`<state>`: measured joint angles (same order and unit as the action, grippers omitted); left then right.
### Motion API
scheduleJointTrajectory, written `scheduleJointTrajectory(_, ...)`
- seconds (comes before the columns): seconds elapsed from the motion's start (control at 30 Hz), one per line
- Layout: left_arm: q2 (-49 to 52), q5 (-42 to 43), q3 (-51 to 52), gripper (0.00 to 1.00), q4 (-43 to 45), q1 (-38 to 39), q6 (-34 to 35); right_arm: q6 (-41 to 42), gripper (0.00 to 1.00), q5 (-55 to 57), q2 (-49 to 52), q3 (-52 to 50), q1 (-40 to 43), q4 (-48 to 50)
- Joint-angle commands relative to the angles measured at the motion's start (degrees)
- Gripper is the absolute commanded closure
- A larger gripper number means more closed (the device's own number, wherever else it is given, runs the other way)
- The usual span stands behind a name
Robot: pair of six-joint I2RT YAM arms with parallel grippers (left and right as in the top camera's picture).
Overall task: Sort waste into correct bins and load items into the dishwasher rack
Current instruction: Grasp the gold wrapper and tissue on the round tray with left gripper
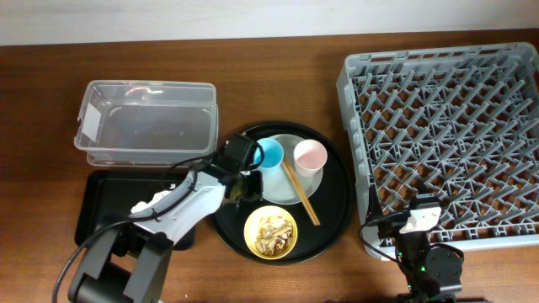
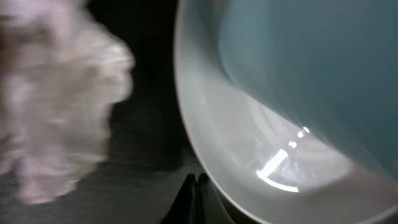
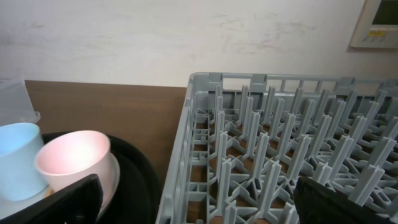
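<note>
My left gripper (image 1: 242, 178) is low over the left side of the round black tray (image 1: 337, 202), beside the pale plate (image 1: 282, 192). In the left wrist view its fingers (image 2: 194, 186) are shut together with nothing between them, at the plate's rim (image 2: 249, 149). A blurred white napkin (image 2: 56, 99) lies to their left and the blue cup (image 2: 311, 56) to the right. The blue cup (image 1: 271, 153), pink cup (image 1: 309, 157) and chopsticks (image 1: 301, 194) rest on the plate. The yellow bowl (image 1: 270, 233) holds food scraps. My right gripper (image 3: 199, 205) is open and empty by the rack (image 1: 446, 143).
The clear box (image 1: 147, 122) stands at the back left, with the flat black tray (image 1: 101, 210) in front of it under my left arm. The rack's near-left corner (image 3: 199, 124) is close to the right gripper. The brown wrapper is out of view.
</note>
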<state>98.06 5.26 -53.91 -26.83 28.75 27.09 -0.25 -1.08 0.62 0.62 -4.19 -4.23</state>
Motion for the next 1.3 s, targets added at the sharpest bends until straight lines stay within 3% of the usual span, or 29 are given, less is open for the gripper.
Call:
scheduleJointTrajectory(0.0,0.59,2.64,-0.44,0.99,1.44,2.38,0.24,-0.15,0.01,0.26,-0.44,-0.31,-0.31,-0.26)
scheduleJointTrajectory(0.23,-1.36,1.16,-3.08,0.85,-0.44,2.32,-5.64,-0.15,0.01,0.26,-0.44,-0.31,-0.31,-0.26)
scheduleJointTrajectory(0.33,-4.15,-7.21,-6.36,0.77,-6.67,2.32,-6.58,-0.15,0.01,0.26,-0.44,-0.31,-0.31,-0.26)
scheduleJointTrajectory(0.37,-5.05,-9.90,-7.43,0.71,-8.57,2.32,-8.28,-0.15,0.01,0.26,-0.44,-0.31,-0.31,-0.26)
scheduleJointTrajectory(0.5,-8.63,-20.76,-9.46,0.25,-11.87,2.32,-19.34,-0.15,0.01,0.26,-0.44,-0.31,-0.31,-0.26)
scheduleJointTrajectory(0.7,-6.34,-25.09,-9.03,0.26,-11.30,1.53,-28.06,-0.15,0.02,0.26,-0.44,-0.31,-0.31,-0.24)
scheduleJointTrajectory(1.27,3.45,-20.65,-9.03,0.31,-8.52,-0.33,-27.87,-0.15,0.01,0.26,-0.44,-0.31,-0.31,-0.24)
